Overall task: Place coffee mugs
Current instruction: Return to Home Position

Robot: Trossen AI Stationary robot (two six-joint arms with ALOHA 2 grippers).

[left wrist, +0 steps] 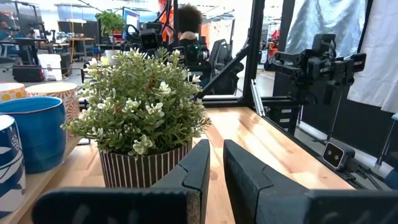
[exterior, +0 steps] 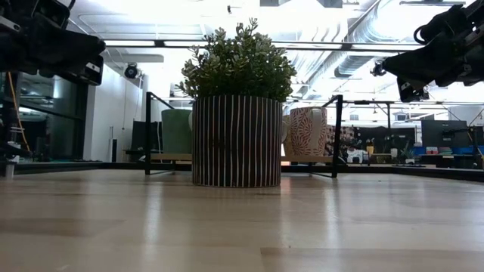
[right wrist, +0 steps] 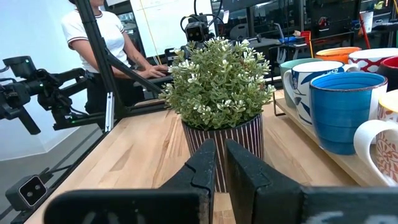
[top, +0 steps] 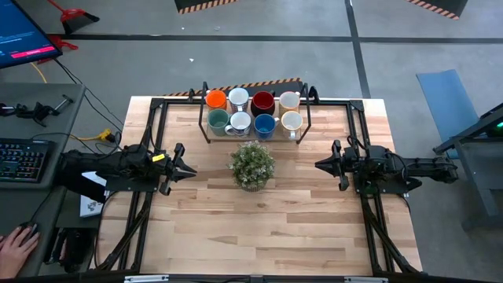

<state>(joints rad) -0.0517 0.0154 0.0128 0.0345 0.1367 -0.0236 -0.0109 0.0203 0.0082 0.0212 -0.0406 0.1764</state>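
All eight coffee mugs (top: 265, 124) stood in two rows of four on the rack (top: 206, 135) at the far edge of the table (top: 259, 236), behind the potted plant (top: 252, 164). The left gripper (top: 191, 169) and right gripper (top: 317, 164) hung on either side of the plant, each empty, with fingers seemingly all but together.

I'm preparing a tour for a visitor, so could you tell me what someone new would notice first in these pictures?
A leafy potted plant stands in the middle of the wooden table. Behind it, at the far edge, eight colourful and white mugs sit in two rows of four on a black rack. The left hand and right hand hang at either side, both pointing at the plant.
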